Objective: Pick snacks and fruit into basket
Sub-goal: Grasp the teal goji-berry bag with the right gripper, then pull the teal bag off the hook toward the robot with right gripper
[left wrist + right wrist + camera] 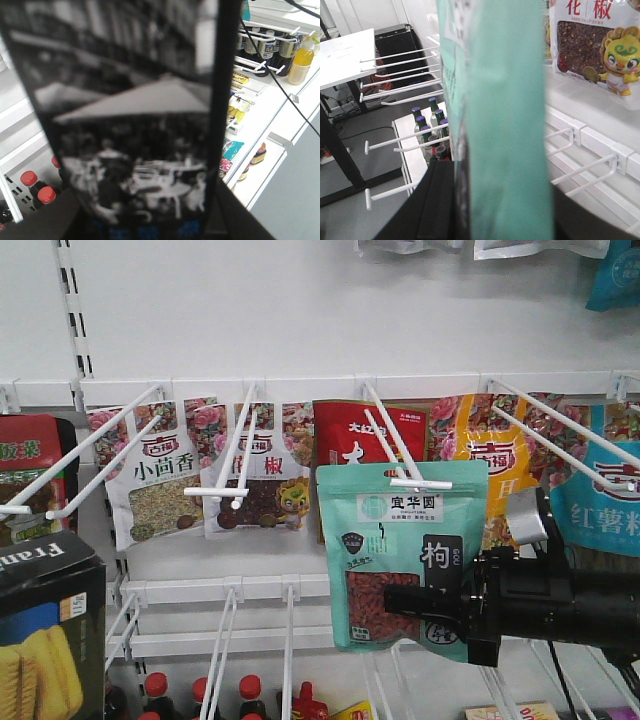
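Shelving with white wire pegs covers the wall ahead of the robot. Near the middle of the peg rail, a teal pouch with a red-berry window and black label [385, 540] hangs at the very front tip of a white wire peg [393, 440], well forward of the packets behind it. The black right end effector [395, 602] reaches in from the right edge of the shelving and is clenched on the pouch's lower part, one finger lying across the berry window. Seen from the right wrist, the pouch stands edge-on between dark fingers [437, 205].

Against the back wall behind it hangs a red pouch with white characters [350, 440]. To the left of that are a white floral-topped pouch of greenish seeds [160, 490] and a white floral-topped pouch of dark red peppercorns [262, 490], each on its own peg.

At the lower left edge of the shelving, a black cardboard box with white "Fran" lettering and pictured yellow biscuits [45, 630] hangs upright in the air in front of the pegs. From the left wrist it fills the middle of the view, badly blurred. Dark wedges flank its base, so the left end effector [147, 225] looks to be grasping it. Red-capped bottles [155, 687] stand on the lower shelf.
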Controlling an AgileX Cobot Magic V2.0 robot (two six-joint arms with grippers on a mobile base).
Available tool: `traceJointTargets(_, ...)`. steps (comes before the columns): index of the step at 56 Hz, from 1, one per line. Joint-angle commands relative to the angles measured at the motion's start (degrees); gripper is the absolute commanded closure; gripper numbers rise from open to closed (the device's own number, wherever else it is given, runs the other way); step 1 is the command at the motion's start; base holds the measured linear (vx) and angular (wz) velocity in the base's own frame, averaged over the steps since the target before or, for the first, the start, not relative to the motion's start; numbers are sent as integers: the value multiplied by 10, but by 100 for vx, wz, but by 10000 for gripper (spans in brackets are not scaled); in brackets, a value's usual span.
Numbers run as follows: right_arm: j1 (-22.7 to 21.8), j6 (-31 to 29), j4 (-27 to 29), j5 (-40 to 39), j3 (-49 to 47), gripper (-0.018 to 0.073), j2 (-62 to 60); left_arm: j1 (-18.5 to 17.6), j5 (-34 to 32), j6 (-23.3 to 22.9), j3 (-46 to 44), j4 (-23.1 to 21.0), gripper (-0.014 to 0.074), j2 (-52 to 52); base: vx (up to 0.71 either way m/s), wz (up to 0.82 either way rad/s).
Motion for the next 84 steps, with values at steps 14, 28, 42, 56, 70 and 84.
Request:
traceJointTargets(14,1,-7,11,71,22,569,-65,0,-52,0,-23,-3,604,1,0,0)
traceJointTargets(28,1,-18,12,69,121,569,-143,0,-52,0,-23,-3,604,1,0,0)
traceJointTargets(42,1,31,0,59,175,568,-232,0,-52,0,-23,-3,604,1,0,0)
traceJointTargets(56,1,202,-71,7,184,568,-320,0,-52,0,-23,-3,604,1,0,0)
traceJointTargets(70,1,380,-154,-124,184,568,-398,0,-52,0,-23,-3,604,1,0,0)
traceJointTargets(84,1,580,-316,-240,184,568,-477,0,-52,0,-23,-3,604,1,0,0)
